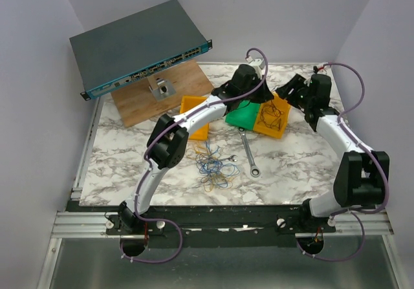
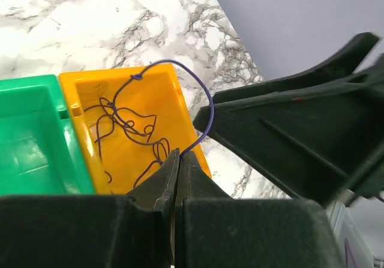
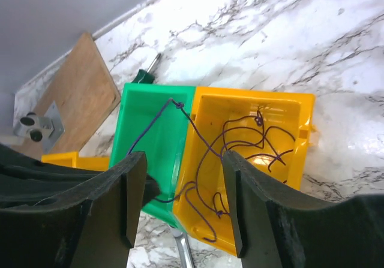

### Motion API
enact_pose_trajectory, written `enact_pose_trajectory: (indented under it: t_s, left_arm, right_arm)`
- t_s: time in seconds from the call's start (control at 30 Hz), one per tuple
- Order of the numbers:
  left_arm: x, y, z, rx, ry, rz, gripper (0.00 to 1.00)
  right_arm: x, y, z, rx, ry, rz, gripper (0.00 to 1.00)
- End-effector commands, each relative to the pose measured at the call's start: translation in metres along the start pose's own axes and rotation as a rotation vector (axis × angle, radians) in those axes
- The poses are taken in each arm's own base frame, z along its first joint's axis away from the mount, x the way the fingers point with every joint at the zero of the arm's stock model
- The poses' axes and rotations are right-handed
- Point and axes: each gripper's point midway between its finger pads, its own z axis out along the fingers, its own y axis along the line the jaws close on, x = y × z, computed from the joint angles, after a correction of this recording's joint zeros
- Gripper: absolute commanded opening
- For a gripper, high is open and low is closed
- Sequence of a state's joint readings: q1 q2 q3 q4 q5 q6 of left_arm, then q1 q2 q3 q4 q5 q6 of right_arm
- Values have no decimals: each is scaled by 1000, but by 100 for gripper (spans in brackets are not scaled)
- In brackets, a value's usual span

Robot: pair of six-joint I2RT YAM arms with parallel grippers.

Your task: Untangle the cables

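Left gripper point(image 2: 180, 155) pinches one purple cable point(image 2: 210, 109) looping up from the yellow bin point(image 2: 162, 94) beneath; right gripper point(image 3: 183, 157) hangs spread above. One green bin point(image 2: 30, 130) and a second yellow bin point(image 1: 192, 103) stand alongside.

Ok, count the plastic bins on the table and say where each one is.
3. The left yellow bin lies partly under the left arm; the green bin sits mid-table; the right yellow bin touches its right side, with purple wire inside. The arms may hide others.

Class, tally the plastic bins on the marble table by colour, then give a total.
yellow bins: 2, one left, one right
green bin: 1
total: 3
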State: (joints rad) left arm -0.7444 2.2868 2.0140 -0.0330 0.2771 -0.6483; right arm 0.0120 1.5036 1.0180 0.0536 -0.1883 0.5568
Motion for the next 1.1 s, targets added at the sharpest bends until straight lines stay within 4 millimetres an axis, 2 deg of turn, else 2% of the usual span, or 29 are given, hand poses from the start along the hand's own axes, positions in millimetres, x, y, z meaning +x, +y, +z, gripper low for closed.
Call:
enact_pose_trajectory:
  t_s: [0.0,0.17,0.3,0.33,0.37,0.53,0.6,0.67,0.8,0.87,1.07]
  left_arm:
    - [33,9,21,-35,93,-33,0]
    - [48,28,30,-108,136,-76,0]
    - [50,29,28,-115,146,-81,0]
    - [48,27,26,-112,143,-78,3]
    - [47,25,25,-108,144,-70,8]
    - [26,1,6,-63,133,-11,49]
    - [18,-10,-3,-41,128,12,60]
    - [11,-21,-12,-19,124,27,66]
    - [1,-34,-32,-12,126,44,69]
    - [0,-36,-43,-20,124,53,71]
    - [-4,-38,-76,-38,105,69,72]
  right_arm:
    - [-7,-22,-11,133,-59,2,62]
    - [-29,-23,-34,164,-188,8,65]
    - [-31,-20,-35,158,-184,-3,66]
    - [-29,-19,-33,151,-171,-4,66]
    - [-27,-19,-31,145,-160,-3,66]
    - [-15,-17,-22,119,-104,8,66]
    - [-11,-17,-19,112,-87,8,66]
    - [-6,-15,-17,95,-59,0,67]
    - [9,-14,-9,67,12,-2,68]
    - [7,-18,-9,68,14,10,68]
    - [9,-5,2,1,51,26,67]
